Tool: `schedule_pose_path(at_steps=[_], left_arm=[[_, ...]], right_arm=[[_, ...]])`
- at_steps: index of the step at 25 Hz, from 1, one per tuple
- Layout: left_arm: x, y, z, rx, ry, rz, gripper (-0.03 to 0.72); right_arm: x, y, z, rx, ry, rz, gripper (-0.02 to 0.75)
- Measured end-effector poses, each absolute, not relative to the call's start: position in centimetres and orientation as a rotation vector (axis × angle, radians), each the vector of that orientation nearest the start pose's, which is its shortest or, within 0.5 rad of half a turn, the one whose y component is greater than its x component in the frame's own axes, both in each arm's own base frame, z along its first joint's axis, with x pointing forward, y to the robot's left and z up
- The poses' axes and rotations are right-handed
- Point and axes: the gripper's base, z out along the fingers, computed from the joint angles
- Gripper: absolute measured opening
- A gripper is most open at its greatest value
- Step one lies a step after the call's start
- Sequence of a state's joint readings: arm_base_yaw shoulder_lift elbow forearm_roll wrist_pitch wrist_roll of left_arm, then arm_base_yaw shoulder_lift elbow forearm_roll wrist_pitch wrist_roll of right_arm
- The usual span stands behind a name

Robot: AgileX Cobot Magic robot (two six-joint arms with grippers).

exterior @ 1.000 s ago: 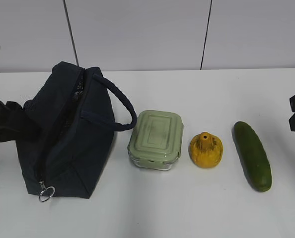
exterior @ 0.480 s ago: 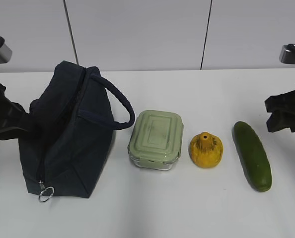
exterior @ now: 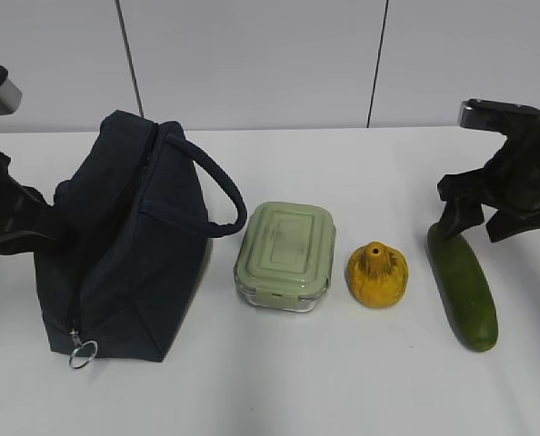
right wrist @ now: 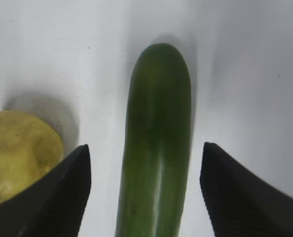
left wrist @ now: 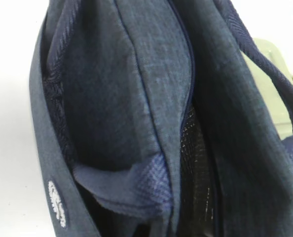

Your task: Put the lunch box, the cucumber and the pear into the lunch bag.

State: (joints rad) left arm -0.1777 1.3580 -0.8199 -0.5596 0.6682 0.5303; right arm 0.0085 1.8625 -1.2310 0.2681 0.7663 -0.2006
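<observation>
Navy lunch bag (left wrist: 136,123) beside lunch box (left wrist: 272,94)

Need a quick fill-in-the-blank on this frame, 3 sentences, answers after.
1. The right gripper is open, its fingers on either side of the ____.
2. On the table, the pear sits between the lunch box and the ____.
3. The metal ring pull hangs from the ____.

Answers: cucumber; cucumber; lunch bag

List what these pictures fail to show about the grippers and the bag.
- Left gripper: the exterior view shows only a dark arm behind the lunch bag; the left wrist view is filled with bag fabric, so its jaws are hidden.
- Bag interior: dark in both views; contents unreadable.
- Right gripper: open astride the cucumber, but the frame's bottom edge cuts it off; contact unclear.
- Pear: half cropped there.
</observation>
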Motion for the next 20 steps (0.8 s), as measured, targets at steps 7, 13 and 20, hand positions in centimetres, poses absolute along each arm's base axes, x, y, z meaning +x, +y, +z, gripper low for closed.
schedule_pose_path(at_steps=[7, 13, 20], left_arm=[[24.8, -7.5, 24.4, 0.440, 2.553, -0.472, 0.003], [24.8, -7.5, 24.4, 0.439, 2.551, -0.471, 0.003], [24.8, -7.5, 24.3, 0.440, 2.552, -0.470, 0.003]], right_arm=[[38.6, 2.1, 15.1, -0.068, 2.972, 0.293, 0.533], [38.7, 2.2, 13.6, -0.117, 3.058, 0.274, 0.358], [38.2, 4.0, 20.5, -0.196, 2.855, 0.419, 0.345]])
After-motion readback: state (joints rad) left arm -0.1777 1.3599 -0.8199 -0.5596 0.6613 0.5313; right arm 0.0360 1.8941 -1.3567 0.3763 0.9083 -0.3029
